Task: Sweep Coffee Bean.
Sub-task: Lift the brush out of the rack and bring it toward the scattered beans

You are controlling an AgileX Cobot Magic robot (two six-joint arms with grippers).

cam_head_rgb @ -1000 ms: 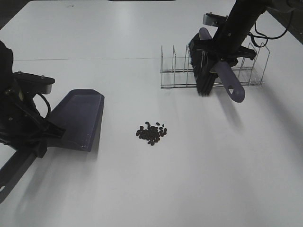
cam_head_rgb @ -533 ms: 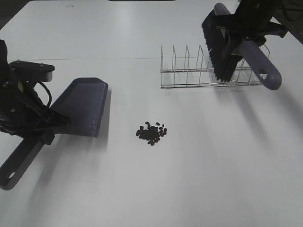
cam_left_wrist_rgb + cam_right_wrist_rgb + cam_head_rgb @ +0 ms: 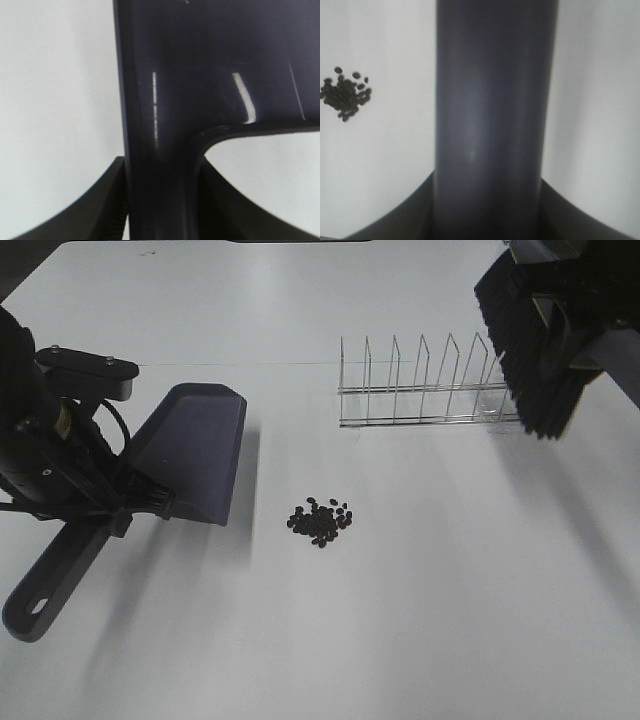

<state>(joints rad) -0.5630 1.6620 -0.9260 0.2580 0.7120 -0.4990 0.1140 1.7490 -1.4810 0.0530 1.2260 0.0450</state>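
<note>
- A smooth white flat tabletop [image 3: 450,620] is seen throughout.
- A thin dark seam [image 3: 250,364] is drawn across its far half.
- A dark area [image 3: 12,270] is glimpsed beyond one far corner.

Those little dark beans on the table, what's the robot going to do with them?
It is getting ready to sweep them. The left tool grips a dark blue-grey plastic dustpan by its handle, left of the small dark brown coffee beans piled on the white table. The right tool holds a black-bristled brush up near the silver wire rack. Nothing is swept yet.
</note>
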